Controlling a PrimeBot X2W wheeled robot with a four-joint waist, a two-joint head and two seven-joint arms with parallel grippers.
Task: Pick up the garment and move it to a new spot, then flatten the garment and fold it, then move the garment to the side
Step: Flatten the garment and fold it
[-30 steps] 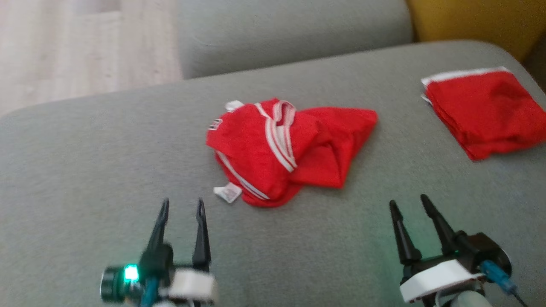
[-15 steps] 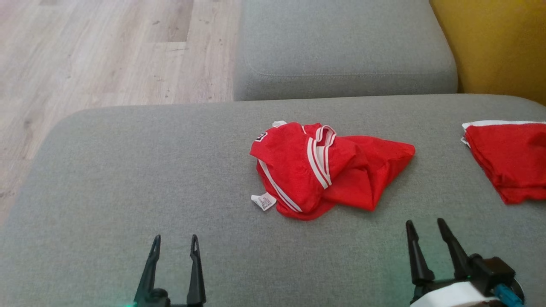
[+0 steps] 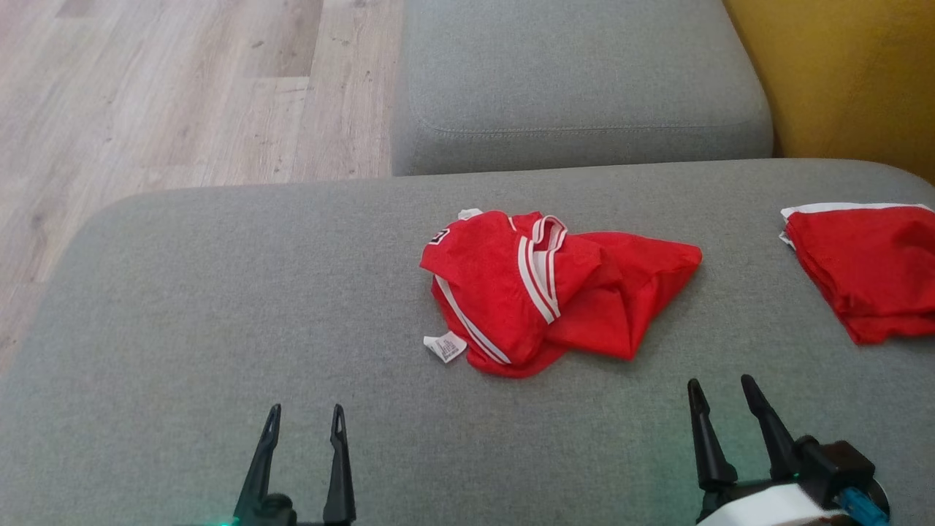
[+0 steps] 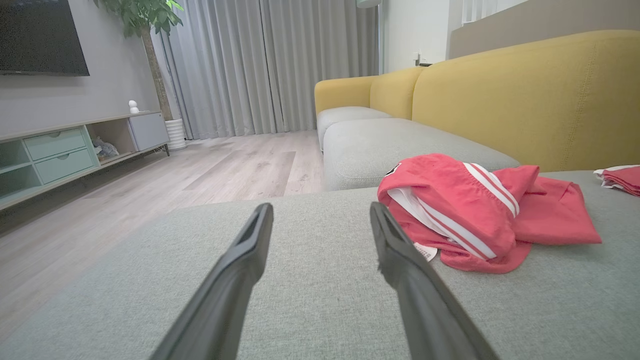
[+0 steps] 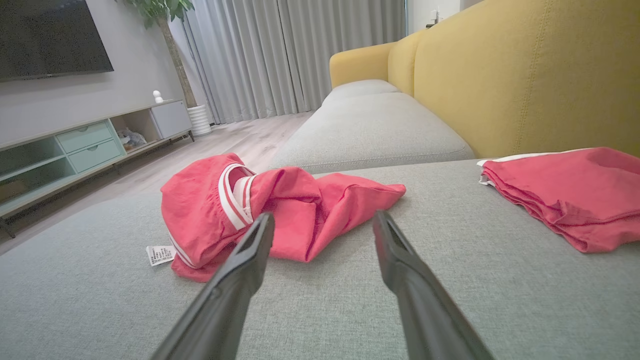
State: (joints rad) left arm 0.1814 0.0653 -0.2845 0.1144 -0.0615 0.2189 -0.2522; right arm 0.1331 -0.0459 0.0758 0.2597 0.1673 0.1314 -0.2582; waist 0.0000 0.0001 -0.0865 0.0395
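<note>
On the cushion (image 3: 219,292), garment (image 3: 526,292) lies clear of edges; left hand (image 3: 305,410), right hand (image 3: 719,382) gape empty.

Bright, soft, even daylight, no glare. Head view sharp, with a faint green tint on the seat cushion (image 3: 643,453) at the bottom. Soft shadow beside the red garment (image 3: 540,292). Wrist views show mild wide-angle stretch.

1. Garment (image 3: 555,292): thin red cloth, matt, creased; white stripe trim, smooth.
2. Label (image 3: 445,347) on it: white, printed, papery-looking.
3. Seat cushion (image 3: 219,329): grey woven cloth, matt, sl. rough grain.
4. Backrest (image 4: 525,95): yellow cloth, matt, fine weave.
5. Folded garment (image 3: 869,270): same red matt cloth w/ white edge.
6. Floor (image 3: 146,109): pale wood-look planks, smooth, low sheen.
7. Left gripper (image 3: 306,410) & right gripper (image 3: 719,382): fingers (image 4: 235,280) dark, matt, plastic-looking.
8. Curtains (image 4: 260,65): grey cloth, matt.
</note>
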